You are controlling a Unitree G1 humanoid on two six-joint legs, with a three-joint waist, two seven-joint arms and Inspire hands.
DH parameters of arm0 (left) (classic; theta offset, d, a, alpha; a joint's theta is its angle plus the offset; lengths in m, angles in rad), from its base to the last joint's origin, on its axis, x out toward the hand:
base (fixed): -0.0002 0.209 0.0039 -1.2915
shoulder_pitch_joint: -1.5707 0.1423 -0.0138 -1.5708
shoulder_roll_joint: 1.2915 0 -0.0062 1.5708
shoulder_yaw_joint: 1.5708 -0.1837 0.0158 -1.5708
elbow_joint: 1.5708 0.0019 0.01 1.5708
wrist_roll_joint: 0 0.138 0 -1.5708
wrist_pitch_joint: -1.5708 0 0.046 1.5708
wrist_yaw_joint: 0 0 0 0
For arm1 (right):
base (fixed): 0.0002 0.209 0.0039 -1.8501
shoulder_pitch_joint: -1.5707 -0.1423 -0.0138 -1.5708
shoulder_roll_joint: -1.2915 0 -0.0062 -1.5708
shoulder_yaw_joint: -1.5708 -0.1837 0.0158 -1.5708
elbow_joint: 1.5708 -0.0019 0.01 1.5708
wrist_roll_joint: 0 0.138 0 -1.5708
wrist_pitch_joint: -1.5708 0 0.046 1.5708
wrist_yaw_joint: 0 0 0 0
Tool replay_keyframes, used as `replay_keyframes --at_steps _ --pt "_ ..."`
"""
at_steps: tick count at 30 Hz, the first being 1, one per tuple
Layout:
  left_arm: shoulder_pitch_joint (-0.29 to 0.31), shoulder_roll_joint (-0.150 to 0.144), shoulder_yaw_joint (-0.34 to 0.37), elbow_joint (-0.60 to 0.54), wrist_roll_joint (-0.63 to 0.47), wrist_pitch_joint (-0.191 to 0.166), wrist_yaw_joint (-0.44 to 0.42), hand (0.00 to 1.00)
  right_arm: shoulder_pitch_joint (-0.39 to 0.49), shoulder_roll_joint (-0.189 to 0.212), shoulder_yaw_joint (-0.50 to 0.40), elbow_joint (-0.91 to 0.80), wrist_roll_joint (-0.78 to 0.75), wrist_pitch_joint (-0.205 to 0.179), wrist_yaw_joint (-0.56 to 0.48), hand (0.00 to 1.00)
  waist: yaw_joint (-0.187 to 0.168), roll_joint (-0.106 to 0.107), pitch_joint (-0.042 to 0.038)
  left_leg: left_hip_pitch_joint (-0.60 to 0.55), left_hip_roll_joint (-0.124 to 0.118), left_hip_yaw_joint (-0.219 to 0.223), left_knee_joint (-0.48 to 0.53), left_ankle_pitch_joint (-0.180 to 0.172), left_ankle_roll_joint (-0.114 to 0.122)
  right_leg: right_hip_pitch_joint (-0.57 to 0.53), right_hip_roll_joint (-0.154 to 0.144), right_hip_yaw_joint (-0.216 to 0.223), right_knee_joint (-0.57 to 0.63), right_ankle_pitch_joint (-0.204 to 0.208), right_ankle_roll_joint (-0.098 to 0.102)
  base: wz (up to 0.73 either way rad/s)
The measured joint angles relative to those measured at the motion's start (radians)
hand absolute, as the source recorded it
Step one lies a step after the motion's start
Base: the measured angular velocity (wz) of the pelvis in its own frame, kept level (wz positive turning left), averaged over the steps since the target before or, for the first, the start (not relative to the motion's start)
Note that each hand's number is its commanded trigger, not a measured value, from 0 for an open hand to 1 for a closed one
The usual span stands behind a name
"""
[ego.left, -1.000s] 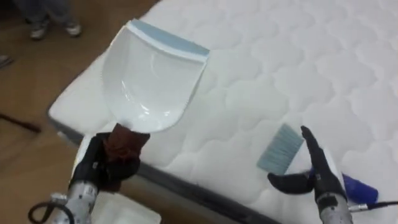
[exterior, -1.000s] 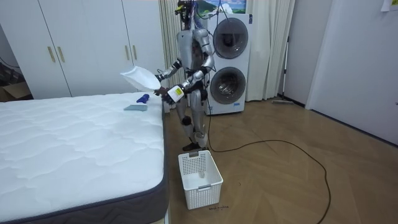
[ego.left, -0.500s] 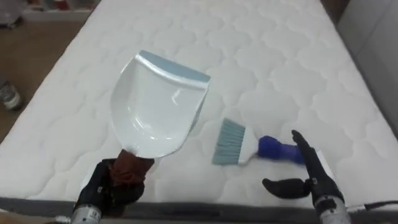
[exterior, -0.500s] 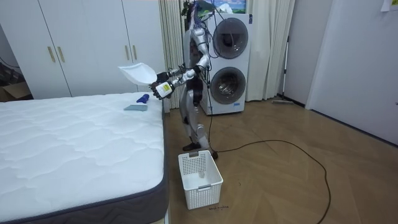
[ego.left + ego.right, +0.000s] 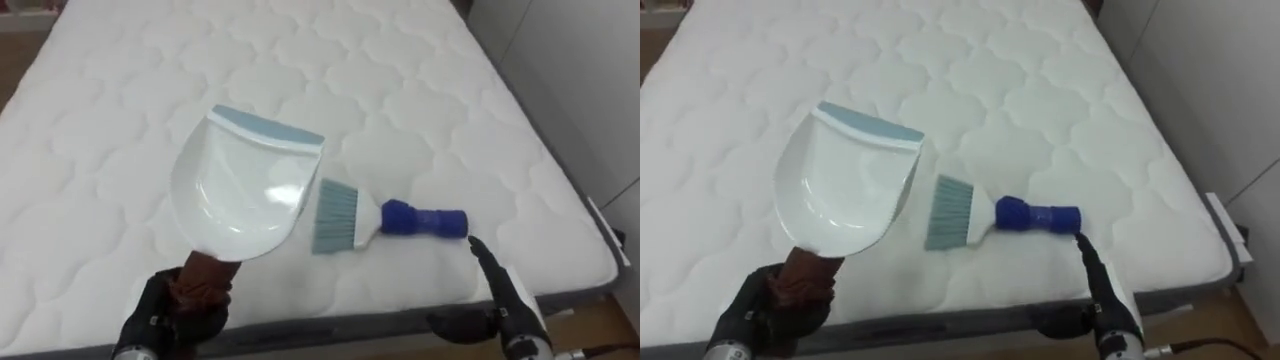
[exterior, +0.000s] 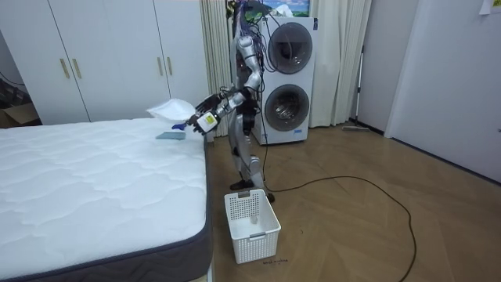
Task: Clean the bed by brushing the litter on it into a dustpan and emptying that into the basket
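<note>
**Bed cleaning: dustpan in hand, brush not yet taken up**

Left of the brush, the left hand (image 5: 178, 318) has its fingers curled tight round the brown handle of the dustpan (image 5: 245, 185). The white pan is held above the bed (image 5: 450, 90), its blue-edged lip pointing away from the robot and its right rim close beside the bristles.

The brush (image 5: 385, 218) lies flat on the quilted top near the bed's near edge, bristles towards the dustpan and blue handle pointing right.

Right of the brush and nearer the robot, the right hand (image 5: 505, 290) has straight fingers and a spread thumb. It holds nothing, and its fingertip is just short of the blue handle.

In the room view the robot stands at the bed's corner. A white basket (image 6: 252, 225) sits on the floor, well apart from the brush.

Judgement: this is the step of fetching the tools. Next the right hand needs to reach forward and close round the blue handle. No debris is discernible on the bed.
</note>
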Motion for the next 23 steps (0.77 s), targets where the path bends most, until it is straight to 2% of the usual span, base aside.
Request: replay_keyframes --at_steps 2,5,8,13,14,18,20,23 --pt "-0.004 0.0 0.0 0.067 -0.009 -0.001 0.002 0.0 -0.002 0.006 -0.001 0.053 0.001 0.008 0.0 0.0 -0.002 -0.007 0.0034 0.01 -0.012 0.003 0.001 -0.003 0.005 -0.001 -0.011 0.003 0.026 -0.027 0.004 0.0" --pt "-0.015 -0.009 0.003 0.162 -0.091 -0.002 0.023 0.0 -0.001 0.007 -0.014 0.111 -0.002 0.016 0.001 0.0 0.005 -0.002 0.0009 0.01 -0.016 0.006 -0.004 -0.02 0.029 -0.021 -0.012 0.007 0.052 -0.032 0.009 -0.05" --pt "-0.013 -0.025 0.047 0.232 -0.107 0.002 0.026 0.0 0.005 0.016 -0.024 0.152 -0.006 0.035 0.02 0.0 0.028 -0.001 -0.0022 0.011 -0.016 0.021 -0.015 -0.021 0.03 -0.026 -0.012 0.004 0.046 -0.02 0.01 -0.14" --pt "-0.015 -0.043 0.097 0.369 -0.121 0.001 0.061 0.0 0.023 0.021 -0.045 0.241 -0.001 0.048 0.043 0.0 0.052 0.014 -0.0082 0.042 -0.007 0.022 -0.036 -0.021 0.03 0.016 -0.002 0.0 0.005 -0.007 0.012 -0.02" --pt "-0.011 -0.049 0.121 0.399 -0.12 0.001 0.063 0.0 0.025 0.022 -0.051 0.25 -0.001 0.059 0.049 0.0 0.054 0.01 -0.0069 0.046 -0.006 0.022 -0.039 -0.021 0.03 0.022 -0.001 0.0 -0.001 -0.006 0.013 0.0" --pt "-0.01 -0.063 0.172 0.509 -0.123 0.002 0.086 0.0 0.023 0.043 -0.091 0.286 -0.004 0.058 0.059 0.0 0.056 0.01 -0.0085 0.062 0.004 0.022 -0.05 -0.021 0.03 0.047 0.008 -0.005 -0.027 0.009 0.013 0.0" --pt "0.0 -0.07 0.186 0.572 -0.157 0.006 0.092 0.0 0.024 0.062 -0.106 0.333 -0.001 0.058 0.062 0.0 0.056 0.0 -0.0126 0.065 0.008 0.02 -0.057 -0.021 0.029 0.052 0.01 -0.01 -0.036 0.009 0.012 0.02" --pt "0.02 -0.081 0.207 0.615 -0.155 0.038 0.093 0.0 0.023 0.065 -0.126 0.386 0.0 0.07 0.087 0.0 0.059 -0.006 -0.0139 0.069 0.011 0.02 -0.065 -0.021 0.03 0.056 0.014 -0.01 -0.045 0.014 0.014 0.0"
